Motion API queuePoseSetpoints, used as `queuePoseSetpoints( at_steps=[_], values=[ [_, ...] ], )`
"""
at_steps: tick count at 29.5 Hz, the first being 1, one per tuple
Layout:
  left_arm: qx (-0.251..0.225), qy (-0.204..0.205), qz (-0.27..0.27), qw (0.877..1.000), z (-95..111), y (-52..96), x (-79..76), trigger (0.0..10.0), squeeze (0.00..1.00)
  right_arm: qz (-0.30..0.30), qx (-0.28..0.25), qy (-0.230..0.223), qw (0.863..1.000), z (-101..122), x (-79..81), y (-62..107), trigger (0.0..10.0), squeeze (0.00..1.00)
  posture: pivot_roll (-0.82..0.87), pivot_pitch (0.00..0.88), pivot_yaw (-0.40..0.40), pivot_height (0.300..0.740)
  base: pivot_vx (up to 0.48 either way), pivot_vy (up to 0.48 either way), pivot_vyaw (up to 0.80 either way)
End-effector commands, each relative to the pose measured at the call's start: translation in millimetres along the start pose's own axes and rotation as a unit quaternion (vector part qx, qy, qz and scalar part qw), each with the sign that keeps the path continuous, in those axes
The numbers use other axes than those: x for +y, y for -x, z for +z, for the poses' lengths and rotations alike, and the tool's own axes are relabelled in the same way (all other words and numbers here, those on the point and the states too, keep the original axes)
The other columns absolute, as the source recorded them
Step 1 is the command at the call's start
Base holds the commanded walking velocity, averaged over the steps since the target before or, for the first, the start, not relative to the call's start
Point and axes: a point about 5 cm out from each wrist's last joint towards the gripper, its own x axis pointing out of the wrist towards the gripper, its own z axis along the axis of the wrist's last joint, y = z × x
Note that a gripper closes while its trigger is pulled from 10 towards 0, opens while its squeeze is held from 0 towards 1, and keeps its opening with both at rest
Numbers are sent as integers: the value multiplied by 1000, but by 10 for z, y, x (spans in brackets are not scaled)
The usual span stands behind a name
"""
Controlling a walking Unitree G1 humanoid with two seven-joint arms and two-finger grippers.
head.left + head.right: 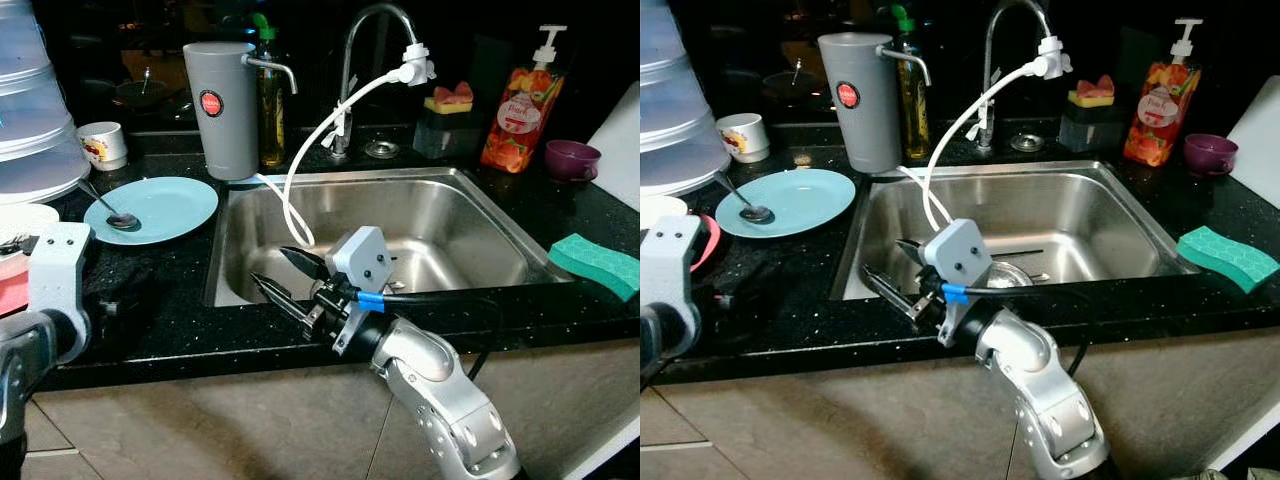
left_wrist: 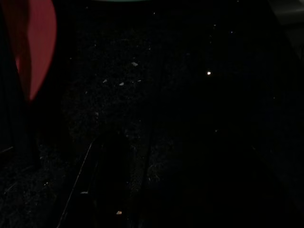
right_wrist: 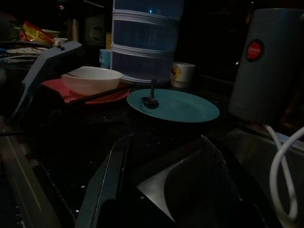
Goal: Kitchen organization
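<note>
- Left eye view: my right pincer hangs over the front left corner of the steel sink, its two black fingers spread with nothing between them. On the black table left of the sink lies a teal plate with a spoon resting on it, bowl end toward me. Behind the plate stands a small white cup, and a grey water filter jug stands at the sink's back left corner with a white hose running up to the tap. A green sponge lies on the table right of the sink; a purple cup and an orange soap bottle stand behind it
- Right eye view: the same scene; my left arm's white wrist block sits low at the table's near left edge, beside a red plate. I cannot tell how my left pincer stands
- Left wrist view: very dark; speckled black table and a red edge to one side
- Right wrist view: my spread fingers frame the sink's corner. Beyond them lie the teal plate with its spoon, a white bowl on the red plate with chopsticks leaning across it, and a stack of clear tubs behind
</note>
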Motion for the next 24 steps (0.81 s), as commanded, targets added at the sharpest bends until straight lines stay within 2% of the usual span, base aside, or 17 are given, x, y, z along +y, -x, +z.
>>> queuePoseSetpoints(
  at_steps=[1, 2, 3, 4, 12, 15, 18, 23, 24],
  values=[
    [42, 7, 7, 999, -174, -10, 42, 3569, 0, -2, -4, -3, 1000, 11, 7, 11, 10000, 0, 132, 136, 11, 740, 0, 0, 0],
    [42, 7, 7, 999, -174, -10, 42, 3569, 0, -2, -4, -3, 1000, 11, 7, 11, 10000, 0, 132, 136, 11, 740, 0, 0, 0],
    [46, 9, 6, 999, -201, -15, 38, 1137, 0, -3, -5, -3, 1000, 13, 5, 11, 10000, 0, 132, 136, 11, 740, 0, 0, 0],
    [49, 12, 3, 999, -221, -24, 30, 0, 0, -4, -6, -3, 1000, 16, 1, 8, 10000, 0, 130, 137, 10, 740, 0, 0, 0],
    [54, 9, -2, 999, -245, -51, -4, 0, 0, -14, -8, -2, 1000, 25, -22, 7, 10000, 0, 125, 140, 13, 740, 0, 0, 0],
    [49, -17, 2, 999, -227, -80, -21, 0, 0, -20, -9, -2, 1000, 32, -38, 7, 10000, 0, 125, 141, 14, 740, 0, 0, 0],
    [44, -24, 3, 999, -212, -97, -46, 0, 0, -24, -10, -1, 1000, 35, -45, 8, 10000, 0, 125, 141, 14, 740, 0, 0, 0],
    [25, -30, -4, 999, -130, -156, -109, 0, 0, -31, -11, 0, 999, 44, -71, -3, 10000, 0, 114, 145, 13, 740, 0, 0, 0],
    [9, -39, -9, 999, -81, -178, -151, 0, 0, -33, -11, 0, 999, 47, -76, -2, 10000, 0, 114, 145, 13, 740, 0, 0, 0]
  ],
)
